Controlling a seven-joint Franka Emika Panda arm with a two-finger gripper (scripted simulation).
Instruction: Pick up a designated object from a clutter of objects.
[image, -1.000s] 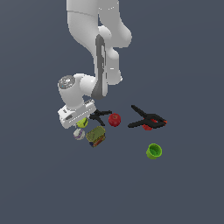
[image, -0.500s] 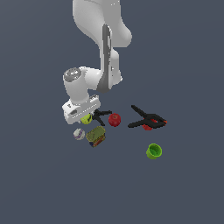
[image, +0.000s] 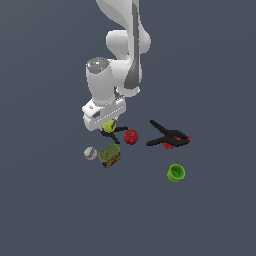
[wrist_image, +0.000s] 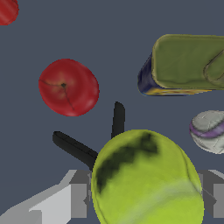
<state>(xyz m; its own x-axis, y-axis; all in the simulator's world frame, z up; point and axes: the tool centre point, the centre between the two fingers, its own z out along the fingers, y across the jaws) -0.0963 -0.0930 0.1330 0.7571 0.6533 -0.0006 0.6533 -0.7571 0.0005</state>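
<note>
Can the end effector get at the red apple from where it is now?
Probably not yet: the end effector appears shut on the yellow-green ball. The red apple lies close by, apart from the ball, with nothing over it, so the way looks free once it is empty.

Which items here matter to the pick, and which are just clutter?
Job:
- tennis ball, between the fingers of the gripper

Lying about:
- apple
- can
- whitish ball
- green cup
- clamp at the exterior view's right
- second clamp under the tennis ball
</note>
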